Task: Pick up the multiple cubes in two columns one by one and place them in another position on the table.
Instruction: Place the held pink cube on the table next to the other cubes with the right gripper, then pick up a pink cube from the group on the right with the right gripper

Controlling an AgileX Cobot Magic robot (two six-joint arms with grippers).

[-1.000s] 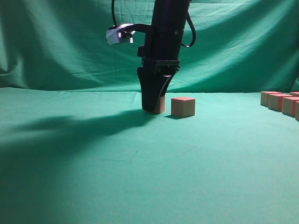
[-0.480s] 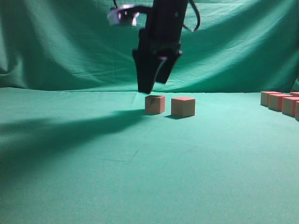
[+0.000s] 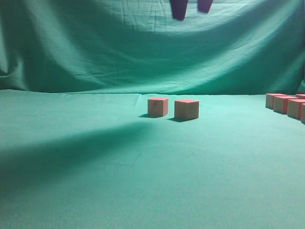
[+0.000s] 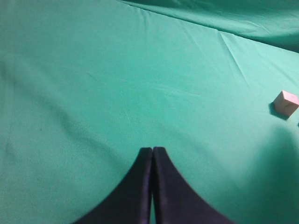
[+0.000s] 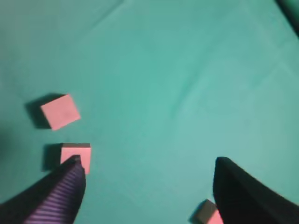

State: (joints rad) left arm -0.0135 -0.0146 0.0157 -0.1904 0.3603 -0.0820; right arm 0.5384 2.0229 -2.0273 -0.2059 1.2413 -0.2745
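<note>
Green cloth filled the exterior view: a draped curtain [image 3: 95, 52] behind, the table [image 3: 143, 181] spread flat in front. We saw two cubes [image 3: 157, 106] side by side near the middle of the table, close but not touching, the left one a little farther back, the right one [image 3: 186, 109] nearer us. At the far right edge a row of more cubes [image 3: 281, 102] ran out of frame. High at the top edge, only the two dark fingertips of our right gripper [image 3: 191, 6] showed, spread apart, well above the pair and holding nothing.

Over to the left wrist view: our left gripper [image 4: 152, 161] hung over bare cloth with its two black fingers pressed together, nothing between them. One cube [image 4: 285, 103] sat well off to the right, near the frame edge.

On to the right wrist view, looking straight down: our right gripper [image 5: 149, 172] had its fingers [image 5: 60, 193] wide apart and empty. Two cubes lay at the left, one [image 5: 60, 111] turned at an angle, the other [image 5: 76, 156] just below it and partly covered by the left finger. A third cube [image 5: 209, 216] peeked out at the bottom edge beside the right finger, blurred.
</note>
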